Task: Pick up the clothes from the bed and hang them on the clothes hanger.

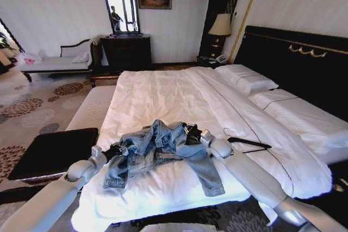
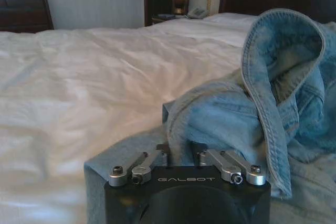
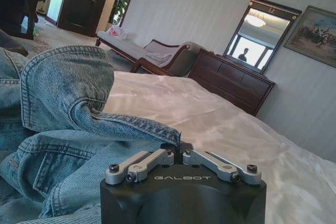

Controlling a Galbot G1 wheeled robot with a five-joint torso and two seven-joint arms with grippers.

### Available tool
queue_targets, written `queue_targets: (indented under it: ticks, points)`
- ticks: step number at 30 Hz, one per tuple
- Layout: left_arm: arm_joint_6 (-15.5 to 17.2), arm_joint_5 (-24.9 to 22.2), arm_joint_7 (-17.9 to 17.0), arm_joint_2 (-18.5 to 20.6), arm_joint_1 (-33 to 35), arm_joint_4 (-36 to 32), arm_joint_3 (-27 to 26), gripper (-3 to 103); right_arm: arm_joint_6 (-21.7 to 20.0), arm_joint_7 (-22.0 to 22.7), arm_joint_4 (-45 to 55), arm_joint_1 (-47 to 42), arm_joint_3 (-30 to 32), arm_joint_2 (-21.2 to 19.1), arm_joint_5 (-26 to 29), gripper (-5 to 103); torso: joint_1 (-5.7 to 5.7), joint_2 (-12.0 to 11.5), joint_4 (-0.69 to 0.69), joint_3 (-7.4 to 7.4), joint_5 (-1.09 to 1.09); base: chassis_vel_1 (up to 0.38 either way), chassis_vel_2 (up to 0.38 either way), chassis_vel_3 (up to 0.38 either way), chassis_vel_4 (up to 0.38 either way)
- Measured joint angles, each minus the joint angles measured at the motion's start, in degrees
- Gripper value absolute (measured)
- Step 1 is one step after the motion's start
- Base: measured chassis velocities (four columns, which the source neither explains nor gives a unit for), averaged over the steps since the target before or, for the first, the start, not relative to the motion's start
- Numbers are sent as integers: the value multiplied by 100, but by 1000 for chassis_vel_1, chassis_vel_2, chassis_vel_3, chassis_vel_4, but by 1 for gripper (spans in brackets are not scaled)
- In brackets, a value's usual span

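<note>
Denim jacket (image 1: 157, 153) lies bunched near the foot edge of the bed (image 1: 163, 96), long axis roughly along the bed's length, one sleeve trailing toward the near side edge. Left gripper (image 2: 181, 153) is closing on a fold at the jacket's left end; right gripper (image 3: 178, 150) is clamped on denim at its right end. Black hanger (image 1: 250, 144) lies on the duvet just right of the right arm.

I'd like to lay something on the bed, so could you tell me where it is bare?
Bare: the sheet from the jacket up to the pillows. Crowded: the foot, with the jacket between the left gripper and right gripper, hanger beside.
</note>
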Motion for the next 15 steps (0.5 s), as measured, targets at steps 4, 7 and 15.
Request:
queue_targets:
  ticks: [4, 7, 15]
  points:
    - [0, -38, -79, 2, 110, -135, -147, 13, 0, 0, 50, -59, 32, 18, -2, 2, 0, 0, 0, 0, 0, 0, 0, 0, 0]
    - [-9, -45, -118, 2, 217, -239, -255, 3, 0, 1, 84, -105, 44, 38, -3, 2, 0, 0, 0, 0, 0, 0, 0, 0, 0]
    - [-136, -72, -307, -62, 690, -679, -802, 2, -75, 50, 378, -385, 245, 19, 114, 2, 0, 0, 0, 0, 0, 0, 0, 0, 0]
